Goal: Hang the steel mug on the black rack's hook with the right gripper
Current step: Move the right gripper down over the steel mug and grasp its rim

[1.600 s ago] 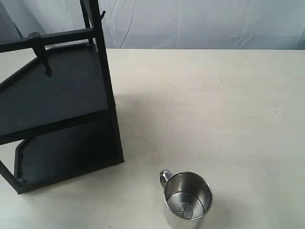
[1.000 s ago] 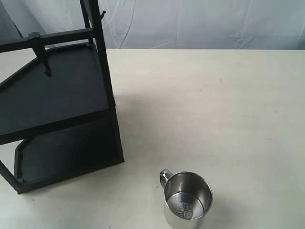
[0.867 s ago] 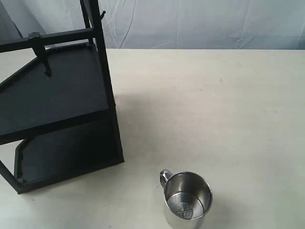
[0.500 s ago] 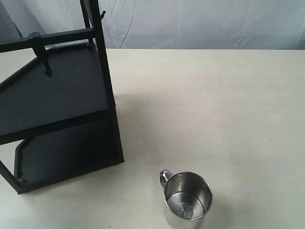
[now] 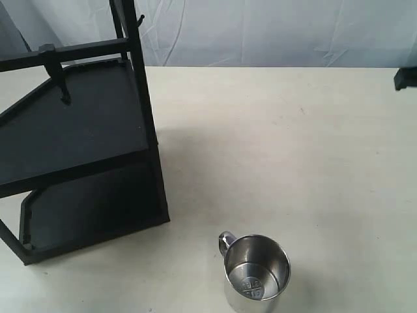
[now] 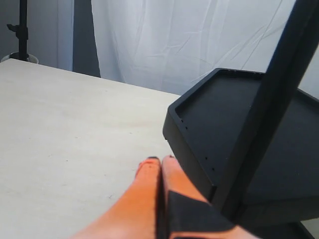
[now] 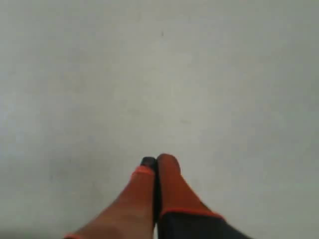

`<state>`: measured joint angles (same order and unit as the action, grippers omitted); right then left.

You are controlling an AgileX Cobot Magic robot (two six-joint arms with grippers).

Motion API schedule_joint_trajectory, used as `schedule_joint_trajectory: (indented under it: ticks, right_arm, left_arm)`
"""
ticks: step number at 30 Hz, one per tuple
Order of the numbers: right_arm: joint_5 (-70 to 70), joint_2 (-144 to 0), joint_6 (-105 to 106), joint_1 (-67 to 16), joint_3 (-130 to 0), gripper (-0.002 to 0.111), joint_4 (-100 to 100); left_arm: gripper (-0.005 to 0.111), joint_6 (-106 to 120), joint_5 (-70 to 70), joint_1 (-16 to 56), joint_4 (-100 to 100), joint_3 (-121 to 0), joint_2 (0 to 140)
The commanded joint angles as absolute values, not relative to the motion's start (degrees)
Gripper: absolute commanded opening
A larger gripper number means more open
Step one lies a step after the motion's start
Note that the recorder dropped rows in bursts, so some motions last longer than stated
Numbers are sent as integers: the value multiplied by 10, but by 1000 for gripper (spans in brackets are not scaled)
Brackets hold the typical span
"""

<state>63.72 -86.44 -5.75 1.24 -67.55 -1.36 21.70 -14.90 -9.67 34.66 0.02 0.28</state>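
Note:
The steel mug (image 5: 256, 274) stands upright near the table's front edge, its handle (image 5: 225, 241) toward the rack. The black rack (image 5: 78, 137) fills the left of the exterior view, and the hook (image 5: 55, 73) hangs from its upper crossbar. In the right wrist view my right gripper (image 7: 157, 160) is shut and empty over bare table. Only a dark bit of the right arm (image 5: 406, 78) shows at the exterior view's right edge, far from the mug. My left gripper (image 6: 161, 160) is shut and empty beside the rack's upper shelf.
The pale table (image 5: 293, 150) spreads between the rack and the right edge. A white curtain (image 5: 273, 29) hangs behind it. A thin black prong (image 5: 139, 19) sticks out of the rack's tall post. A dark stand (image 6: 21, 30) rises beyond the table in the left wrist view.
A dark part of the right arm has come into the exterior view at the right edge. The mug and the rack have not moved.

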Motion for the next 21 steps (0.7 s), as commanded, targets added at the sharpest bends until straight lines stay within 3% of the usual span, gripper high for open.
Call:
schedule_joint_trajectory:
  ticks: [1,5,7,8,9,12,21]
  right_arm:
    - [683,-897,-23,-12,-682,-1,67]
    - [694,-897,6,-72,-682,0,112]
    - [700,-897,21,-112,-682,8,117]
    - [700,-897,34,-128,-682,13,125]
    - [700,-897,47,-164,-682,30,160]
    - [700,-897,45,-211,-682,54,195]
    - [700,-897,-47,-311,-679,57,123]
  left_arm:
    - [2,217,-145,-97,355,0,0]
    - [2,217,-145,-97,355,0,0]
    - [2,218,-145,-97,355,0,0]
    - [2,218,-145,-97,355,0,0]
    - [2,218,-145,-97,355,0,0]
    - [2,218,-145,-97,355,0,0]
    - [2,218,-145,-97,370,0,0]
